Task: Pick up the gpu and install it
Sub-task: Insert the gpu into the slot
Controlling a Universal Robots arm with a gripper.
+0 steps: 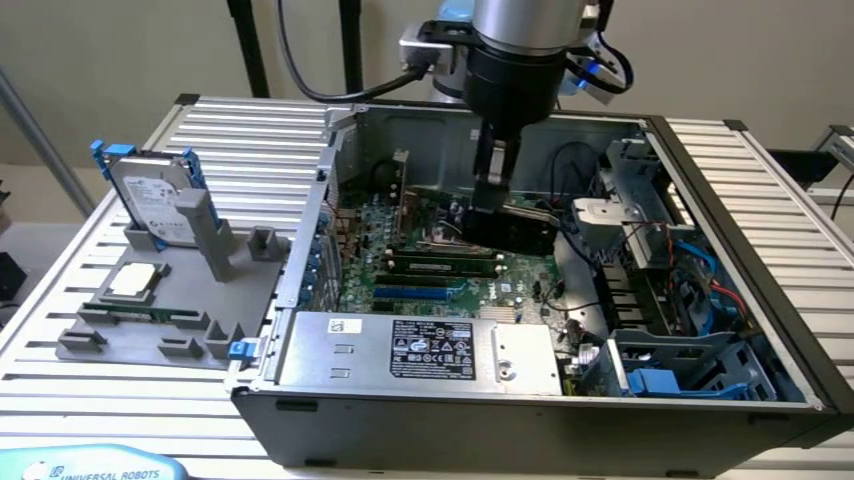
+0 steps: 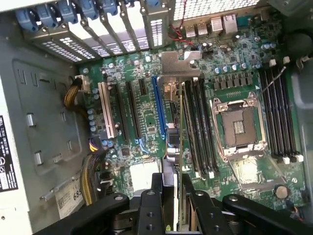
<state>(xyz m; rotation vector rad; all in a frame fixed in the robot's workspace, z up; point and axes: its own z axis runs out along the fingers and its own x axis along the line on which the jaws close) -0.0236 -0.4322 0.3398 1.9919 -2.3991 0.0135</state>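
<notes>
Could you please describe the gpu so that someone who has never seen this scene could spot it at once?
Find the open computer case on the slatted table and look at its green motherboard. The gripper reaching in from above holds the gpu. Unlike the long black slots beside it, it is a broad black card standing on edge, with a silver end bracket.

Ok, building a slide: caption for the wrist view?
Jaws grip the gpu edge-on over the motherboard inside the open case.
</notes>
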